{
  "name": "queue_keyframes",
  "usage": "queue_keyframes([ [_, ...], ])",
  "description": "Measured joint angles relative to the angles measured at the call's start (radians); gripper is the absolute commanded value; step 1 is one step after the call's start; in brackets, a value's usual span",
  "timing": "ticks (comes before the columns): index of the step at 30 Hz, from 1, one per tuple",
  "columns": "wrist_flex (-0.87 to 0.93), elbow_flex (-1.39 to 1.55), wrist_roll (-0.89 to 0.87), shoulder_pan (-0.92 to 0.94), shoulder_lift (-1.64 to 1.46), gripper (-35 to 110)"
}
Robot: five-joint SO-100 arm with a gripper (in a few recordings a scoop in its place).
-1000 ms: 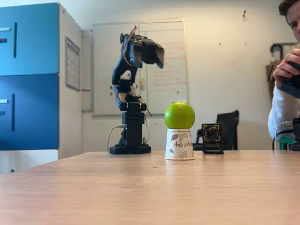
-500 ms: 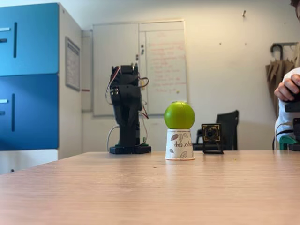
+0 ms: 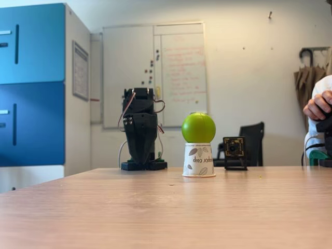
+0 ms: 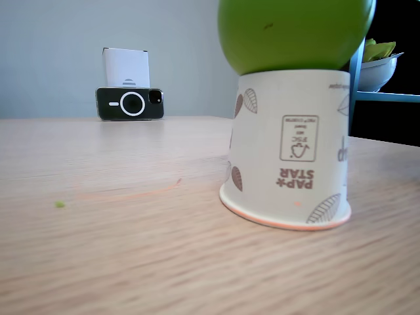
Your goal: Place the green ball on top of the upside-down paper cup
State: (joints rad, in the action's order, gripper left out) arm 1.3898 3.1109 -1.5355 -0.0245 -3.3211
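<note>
The smooth lime-green ball (image 3: 198,127) sits on the upturned base of the small white paper cup (image 3: 198,160), which is printed with dark leaf shapes and inverted lettering. The cup stands rim-down on the pale wood-grain table (image 3: 155,207). In the close fixed view the same ball (image 4: 292,33) rests squarely on the cup (image 4: 289,157), its lower curve seated in the cup's base, and the cup's rolled rim lies flat on the table (image 4: 98,249).

The black robot arm (image 3: 140,129) stands at nine o'clock from the cup, well apart from it, folded down over its base. The gripper (image 3: 141,150) points downward near the base; whether its jaws are parted or closed cannot be told from this angle. It holds nothing visible.

A small black camera module on a stand (image 3: 234,153) sits at three o'clock from the cup, near it. A person's hand (image 3: 317,105) shows at the right edge.

In the close fixed view, a dark phone lying on its side (image 4: 130,104) leans against a white box (image 4: 126,67) at ten o'clock from the cup, well apart. A small green speck (image 4: 60,205) lies on the table at nine o'clock.
</note>
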Motion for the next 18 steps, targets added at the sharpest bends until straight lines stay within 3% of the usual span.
queue_keyframes([
  [18,-0.006,0.0,0.048,0.0,0.0,0],
])
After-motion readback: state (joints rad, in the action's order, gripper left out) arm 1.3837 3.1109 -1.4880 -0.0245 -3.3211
